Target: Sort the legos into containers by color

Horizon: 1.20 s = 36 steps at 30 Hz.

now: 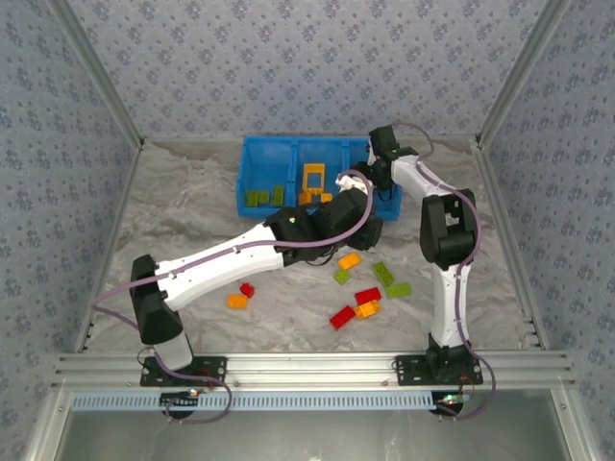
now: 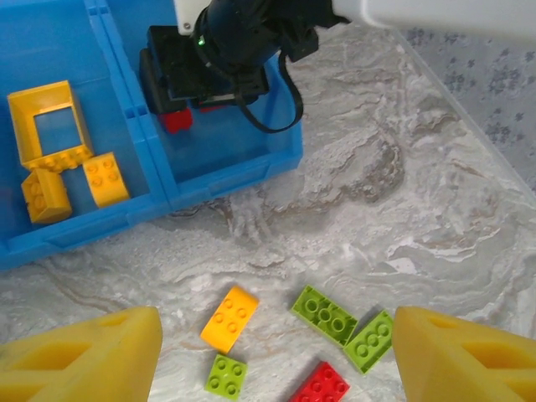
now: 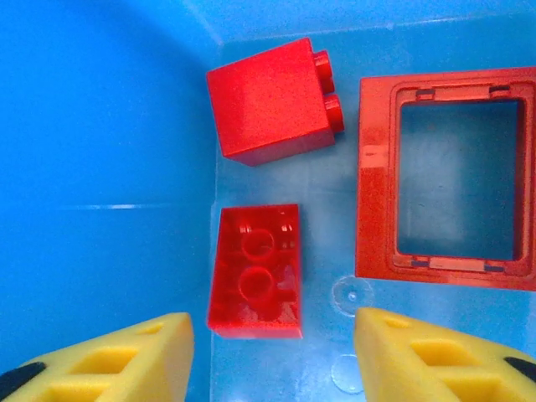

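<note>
The blue tray (image 1: 288, 140) stands at the back. Its left compartment holds green legos (image 1: 266, 197), its middle one a yellow frame (image 2: 46, 121) and yellow bricks (image 2: 105, 178). My right gripper (image 3: 272, 343) hangs open in the right compartment (image 3: 100, 126). Below it a red brick (image 3: 255, 272) lies studs down, clear of both fingers, beside a red block (image 3: 272, 100) and a red frame (image 3: 448, 180). My left gripper (image 2: 276, 343) is open over loose legos on the table: an orange brick (image 2: 229, 318), a small green one (image 2: 225, 376), two green bricks (image 2: 324, 314) and a red one (image 2: 321, 387).
More loose bricks lie nearer the arm bases: red (image 1: 247, 289) and orange (image 1: 236, 302) on the left, red (image 1: 342, 316) and orange (image 1: 367, 309) in the middle. The left arm (image 1: 231, 259) stretches diagonally across the table. Patterned walls close in three sides.
</note>
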Each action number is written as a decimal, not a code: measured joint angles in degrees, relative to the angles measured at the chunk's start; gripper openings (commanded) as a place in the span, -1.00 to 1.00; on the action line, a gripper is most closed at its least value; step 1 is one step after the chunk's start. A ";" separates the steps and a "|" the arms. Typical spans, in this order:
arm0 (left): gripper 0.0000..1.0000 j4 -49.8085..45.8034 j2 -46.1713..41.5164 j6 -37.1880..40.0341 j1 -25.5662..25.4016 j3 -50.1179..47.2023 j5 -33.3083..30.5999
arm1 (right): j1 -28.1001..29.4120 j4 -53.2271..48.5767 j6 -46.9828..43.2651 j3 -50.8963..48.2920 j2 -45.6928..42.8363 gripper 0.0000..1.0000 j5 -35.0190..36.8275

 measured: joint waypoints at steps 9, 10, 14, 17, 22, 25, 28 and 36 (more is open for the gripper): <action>0.44 -7.82 -13.86 -11.41 0.42 -11.82 -6.16 | 1.70 0.61 -0.55 -7.15 -16.24 0.08 3.43; 0.42 -8.83 -16.55 -13.62 0.76 -14.47 -6.45 | 2.34 1.55 -0.68 -8.92 -19.56 0.08 4.20; 0.35 -13.25 -29.88 -25.44 5.35 -28.76 -6.03 | 8.70 8.46 -2.32 -21.46 -38.07 0.14 6.93; 0.27 -15.17 -38.88 -34.71 10.51 -40.46 -4.13 | 18.62 16.17 -4.76 -34.51 -50.97 0.23 8.11; 0.22 -15.47 -49.24 -48.52 18.69 -56.13 2.10 | 38.97 24.50 -7.26 -54.29 -61.48 0.32 9.77; 0.23 -14.86 -50.34 -54.95 22.73 -60.63 5.75 | 48.57 27.34 -7.82 -61.24 -62.29 0.35 11.04; 0.26 -13.20 -47.74 -60.28 26.08 -62.12 9.77 | 57.11 32.13 -9.44 -66.12 -62.47 0.40 12.70; 0.38 -8.41 -34.82 -70.07 32.52 -62.34 20.65 | 70.16 41.00 -14.97 -68.81 -60.72 0.43 18.05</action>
